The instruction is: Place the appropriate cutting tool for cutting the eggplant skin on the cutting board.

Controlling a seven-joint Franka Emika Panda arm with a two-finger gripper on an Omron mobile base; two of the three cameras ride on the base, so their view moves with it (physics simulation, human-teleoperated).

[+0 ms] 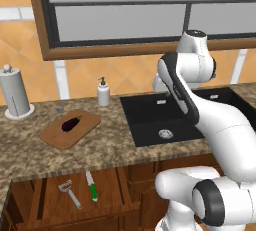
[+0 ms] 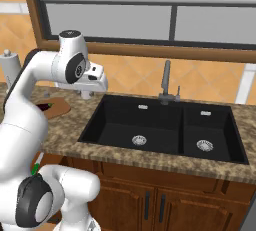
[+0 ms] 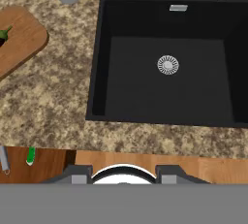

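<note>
Eggplant [image 1: 71, 123] lies on cutting board [image 1: 55, 137], left of sink [image 1: 150, 125]. Peeler [image 1: 70, 193] beside knife [image 1: 92, 185] in open drawer below board. Tool [image 2: 86, 94] above counter; jaw state unclear.

The cutting board [image 1: 70, 128] is warm brown wood, and the eggplant [image 1: 70, 123] on it is near-black purple with a green stem tip. The counter [image 1: 115, 140] is speckled brown-and-beige granite. The sink [image 2: 160, 130], at three o'clock of the board, is matte black with silver drains. In the open reddish-brown drawer [image 1: 50, 200] at six o'clock, the peeler [image 1: 69, 193] is grey metal and the knife [image 1: 91, 185] has a white blade and green handle. The soap bottle [image 1: 103, 92] is white.
</note>
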